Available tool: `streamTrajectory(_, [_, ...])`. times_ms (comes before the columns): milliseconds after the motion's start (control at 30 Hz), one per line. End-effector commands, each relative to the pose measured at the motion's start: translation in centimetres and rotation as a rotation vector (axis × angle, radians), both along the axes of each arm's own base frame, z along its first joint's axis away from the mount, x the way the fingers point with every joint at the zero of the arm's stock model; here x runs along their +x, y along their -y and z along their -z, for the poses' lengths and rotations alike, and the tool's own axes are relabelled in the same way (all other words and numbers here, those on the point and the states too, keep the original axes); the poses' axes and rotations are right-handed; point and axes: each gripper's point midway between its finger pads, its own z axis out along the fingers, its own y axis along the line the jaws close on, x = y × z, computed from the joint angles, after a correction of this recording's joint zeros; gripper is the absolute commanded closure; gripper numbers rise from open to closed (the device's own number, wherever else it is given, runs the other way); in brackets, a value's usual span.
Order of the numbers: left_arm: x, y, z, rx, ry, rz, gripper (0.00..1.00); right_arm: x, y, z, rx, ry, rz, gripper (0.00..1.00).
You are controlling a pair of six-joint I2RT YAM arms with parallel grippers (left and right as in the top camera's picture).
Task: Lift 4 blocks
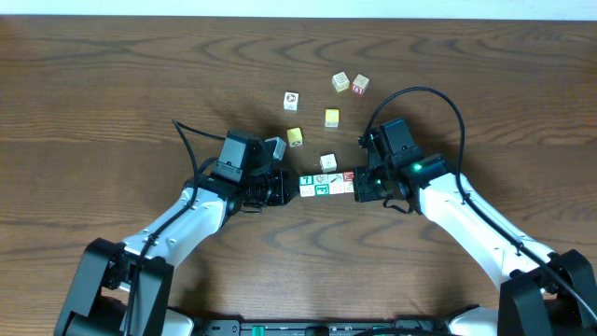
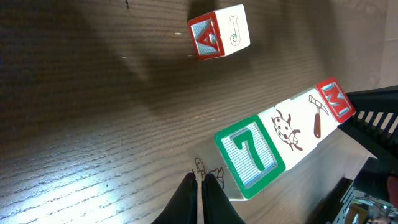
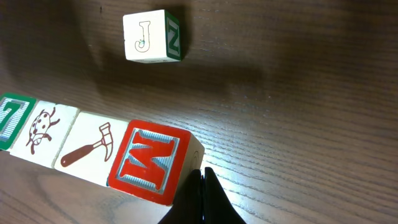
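Where the two arms meet near the middle of the surface point(image 1: 93, 93), four blocks stand face to face in one straight row, pinched from both ends. The left fingers point(image 2: 189, 200) are closed tight with nothing between them, and their tips press the outer side of the green 7 block point(image 2: 249, 155). A small drawing on that side is half covered by the tips and cannot be read. The right fingers point(image 3: 214, 202) are likewise closed and empty, tips against the outer side of the red M block point(image 3: 149, 162).

Between those two blocks sit the ladybird block point(image 2: 286, 130), next to the 7, and the hammer block point(image 2: 317, 115), next to the M. The right wrist view cuts the 7 off at its left edge. From overhead the wrist housings hide both pairs of fingers. I cannot tell whether the row rests on the wood or hangs just above it.

A loose J cube point(image 3: 152, 35) lies apart from the row. Other loose cubes point(image 1: 341, 82) lie farther off, their faces too small to read.
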Motion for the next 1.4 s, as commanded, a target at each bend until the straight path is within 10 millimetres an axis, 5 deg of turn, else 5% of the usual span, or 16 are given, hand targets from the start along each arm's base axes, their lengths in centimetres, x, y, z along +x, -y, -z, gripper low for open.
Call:
streamTrajectory(0, [-1.0, 2.3, -1.3, -0.075, 0.017, 0.102, 0.93, -2.1, -4.7, -1.4, 0.174, -0.055, -0.122, 0.99])
streamTrajectory(333, [-1.0, 2.2, -1.3, -0.072, 0.023, 0.107, 0.93, -2.1, -4.6, -1.1, 0.170, -0.064, -0.120, 0.99])
streamTrajectory(567, [-1.0, 2.2, -1.1, -0.066, 0.023, 0.103, 0.93, -2.2, -4.6, 0.9, 0.149, -0.112, -0.116, 0.99])
streamTrajectory(1367, [-1.7, 2.6, 0.3, 0.033, 0.036, 0.105, 0.93, -2.3, -4.6, 0.9, 0.147, -0.115, -0.116, 0.99])
